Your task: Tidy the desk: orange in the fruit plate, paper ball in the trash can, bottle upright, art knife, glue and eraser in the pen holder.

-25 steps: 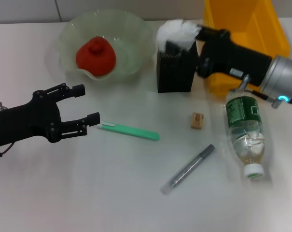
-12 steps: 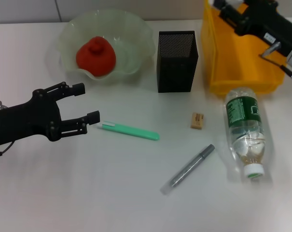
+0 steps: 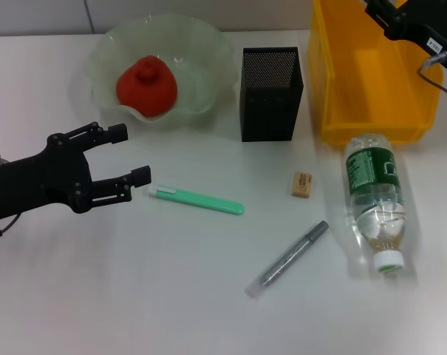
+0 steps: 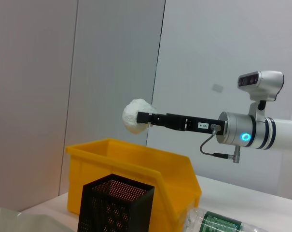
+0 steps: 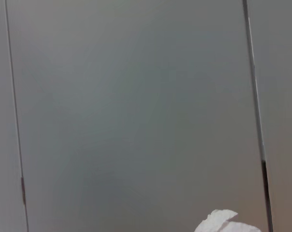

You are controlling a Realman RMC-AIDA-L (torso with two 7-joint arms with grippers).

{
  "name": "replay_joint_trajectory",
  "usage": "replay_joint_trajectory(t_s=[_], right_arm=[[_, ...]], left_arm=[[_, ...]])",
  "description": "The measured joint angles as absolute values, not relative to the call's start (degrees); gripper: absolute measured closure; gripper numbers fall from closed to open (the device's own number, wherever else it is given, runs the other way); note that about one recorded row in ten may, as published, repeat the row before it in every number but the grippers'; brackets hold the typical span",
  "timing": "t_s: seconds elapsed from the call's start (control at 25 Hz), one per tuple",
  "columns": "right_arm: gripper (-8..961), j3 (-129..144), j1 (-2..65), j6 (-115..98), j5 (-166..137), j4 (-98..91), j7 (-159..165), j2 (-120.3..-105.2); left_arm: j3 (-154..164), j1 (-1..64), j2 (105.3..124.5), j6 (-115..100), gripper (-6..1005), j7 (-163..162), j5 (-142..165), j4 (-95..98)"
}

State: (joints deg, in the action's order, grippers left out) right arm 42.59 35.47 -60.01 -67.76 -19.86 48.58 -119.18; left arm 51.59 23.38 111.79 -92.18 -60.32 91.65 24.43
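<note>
Right gripper (image 4: pixel 145 118) is clamping the paper ball (image 4: pixel 134 116) high above the trash can (image 3: pixel 371 81) at 1 o'clock, while left gripper (image 3: pixel 134 157) is hovering wide open, holding nothing, at 9 o'clock.

A lab or office test space — bare grey wall panels (image 4: pixel 112 58), plain white table (image 3: pixel 171 296).

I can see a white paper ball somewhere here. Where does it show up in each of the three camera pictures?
Head view: the paper ball is not in it; only the right end effector's body shows above the trash can.
Left wrist view: paper ball held at the tip of the right end effector, high above the trash can.
Right wrist view: a white scrap of it at the picture's edge.
Shared landmark: the yellow trash can.
</note>
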Motion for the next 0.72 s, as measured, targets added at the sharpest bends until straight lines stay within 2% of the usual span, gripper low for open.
replay_joint_trajectory(t_s=[0.72], right_arm=[[454, 41.7, 35.1, -60.0, -67.8, -19.9, 48.9, -119.28]], left_arm=[[51.6, 23.1, 111.78, -92.6, 140, -60.2, 91.8, 24.4]])
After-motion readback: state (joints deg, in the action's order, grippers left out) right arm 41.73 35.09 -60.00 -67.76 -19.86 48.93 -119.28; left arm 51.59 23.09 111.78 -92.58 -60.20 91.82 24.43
